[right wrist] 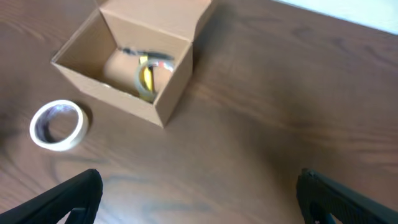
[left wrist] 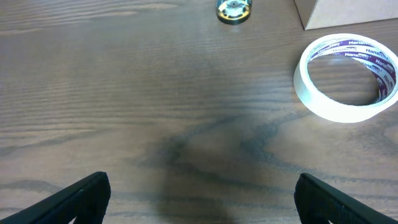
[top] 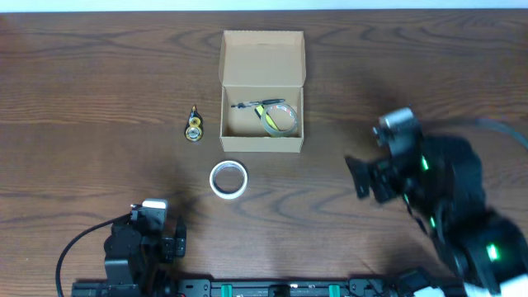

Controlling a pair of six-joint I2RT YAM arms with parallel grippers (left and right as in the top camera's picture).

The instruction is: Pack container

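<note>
The tan cardboard container [top: 262,58] stands open at the table's middle back, its flap lid raised at the far side. Inside lie a clear tape roll [top: 280,117] and a dark pen [top: 247,106]; both also show in the right wrist view [right wrist: 147,76]. A white tape roll [top: 228,180] lies in front of the box, also seen in the left wrist view [left wrist: 347,76] and the right wrist view [right wrist: 58,124]. A small yellow-and-black roll [top: 194,128] lies left of the box. My left gripper [left wrist: 202,199] is open and empty near the front edge. My right gripper [right wrist: 199,196] is open and empty, right of the box.
The wooden table [top: 99,99] spreads wide on the left and right of the box. The right arm [top: 437,198] hangs over the right front part. The left arm [top: 140,247] rests at the front left edge.
</note>
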